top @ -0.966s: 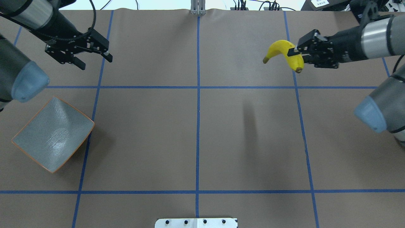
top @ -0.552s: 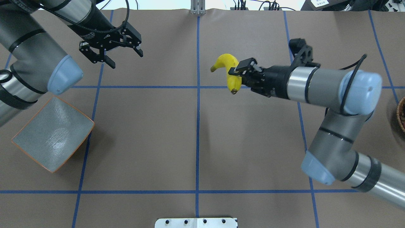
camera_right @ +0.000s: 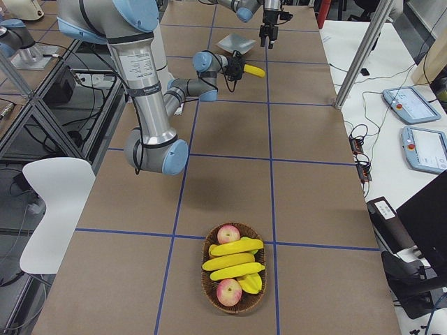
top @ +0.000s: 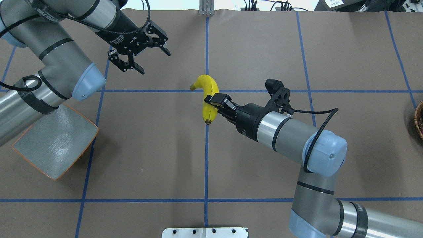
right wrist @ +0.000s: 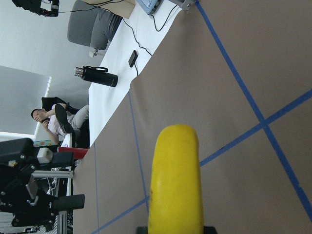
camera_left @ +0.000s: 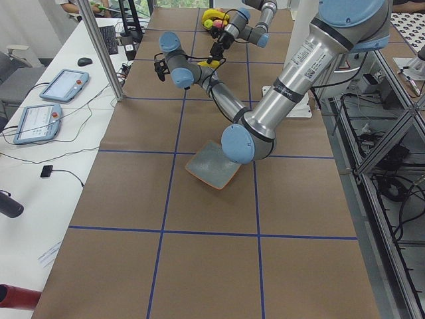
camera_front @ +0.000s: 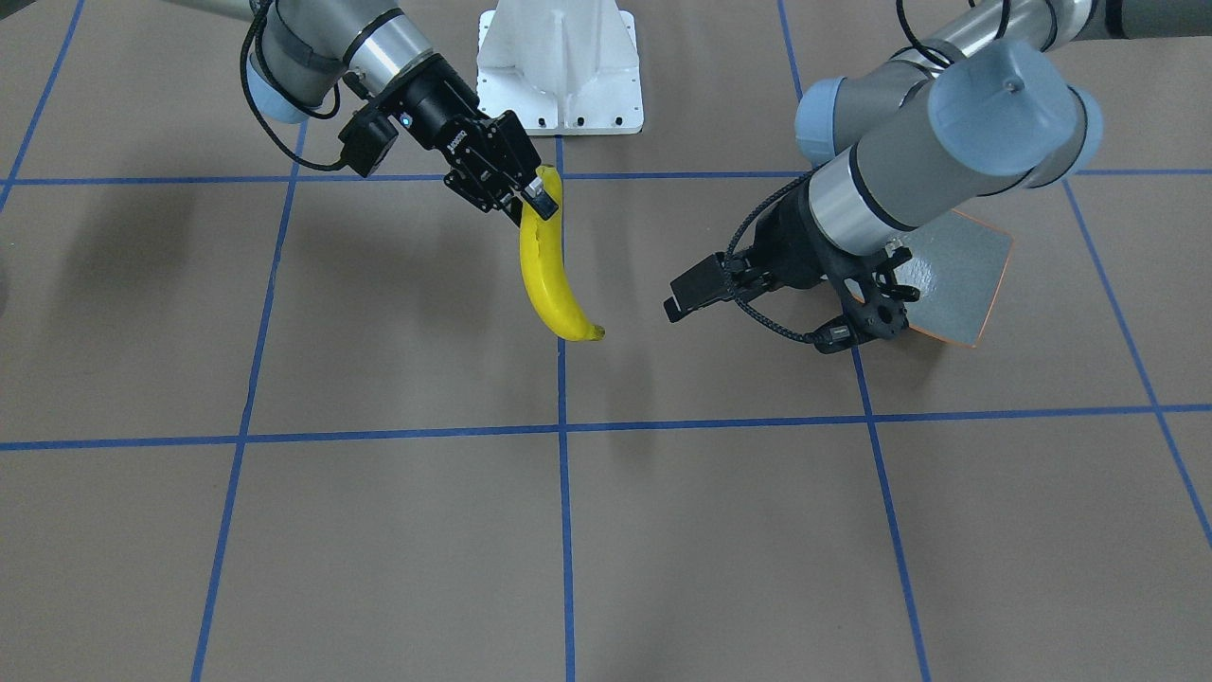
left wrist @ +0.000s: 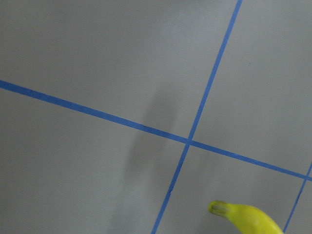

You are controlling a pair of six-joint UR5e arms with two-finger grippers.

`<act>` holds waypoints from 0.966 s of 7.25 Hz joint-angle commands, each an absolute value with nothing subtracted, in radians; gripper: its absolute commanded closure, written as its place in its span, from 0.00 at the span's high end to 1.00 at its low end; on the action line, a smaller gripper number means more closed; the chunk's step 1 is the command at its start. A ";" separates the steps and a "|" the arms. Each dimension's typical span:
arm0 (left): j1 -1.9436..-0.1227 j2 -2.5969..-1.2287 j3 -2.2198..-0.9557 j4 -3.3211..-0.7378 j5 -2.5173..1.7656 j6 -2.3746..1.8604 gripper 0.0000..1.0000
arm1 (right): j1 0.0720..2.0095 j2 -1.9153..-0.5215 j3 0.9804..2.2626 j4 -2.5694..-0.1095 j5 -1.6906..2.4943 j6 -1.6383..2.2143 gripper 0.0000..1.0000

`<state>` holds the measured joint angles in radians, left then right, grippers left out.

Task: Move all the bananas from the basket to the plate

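**Carrying one banana mid-air, bound for the plate**

At far left on the surface, finding the plate bare, set corner-on, one edge tucked under the left arm. Up and to the right, seeing the left claw spread apart, gripping nothing, hanging over the surface. Near the centre line, meeting the banana held clear of the surface, clamped by the right claw nearer its blunt end, with the longer stem-side part jutting free. At far right, catching only the rim of the basket. From the right-side camera, counting more bananas in it beside two apples.

Judging by looks: light, and firm enough to keep its curve in a one-point grip. Soft under the peel, though, so easily bruised by a hard squeeze. Smooth-skinned, hence likely to pivot or slip when pinched off-centre, as here. Best taken across the thick middle, pads on the broad flanks, never on the stem or tapering tip. For a hand-over, offering the free stem-side half looks sensible. For setting down, better lowered along the plate's dip than dropped.
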<state>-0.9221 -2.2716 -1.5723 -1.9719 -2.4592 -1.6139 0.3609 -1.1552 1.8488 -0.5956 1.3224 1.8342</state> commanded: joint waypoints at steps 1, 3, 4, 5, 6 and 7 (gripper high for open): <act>-0.875 -2.334 -1.569 -1.993 -2.398 -1.783 0.99 | 0.319 -1.126 1.844 -0.597 1.273 1.832 0.00; -0.827 -2.344 -1.572 -1.993 -2.358 -1.824 0.99 | 0.319 -1.123 1.844 -0.597 1.267 1.829 0.00; -0.807 -2.345 -1.574 -1.991 -2.356 -1.847 0.99 | 0.319 -1.120 1.845 -0.597 1.266 1.829 0.00; -0.796 -2.345 -1.575 -1.993 -2.356 -1.862 0.99 | 0.319 -1.108 1.844 -0.597 1.252 1.829 0.00; -0.789 -2.348 -1.578 -1.993 -2.356 -1.874 0.99 | 0.319 -1.104 1.844 -0.597 1.240 1.829 0.00; -0.782 -2.349 -1.577 -1.993 -2.356 -1.873 0.99 | 0.319 -1.104 1.844 -0.597 1.239 1.829 0.00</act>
<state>-0.7913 -2.3474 -1.5766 -1.9925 -2.3565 -1.8673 0.3191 -1.1070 1.8442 -0.5967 1.2451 1.8285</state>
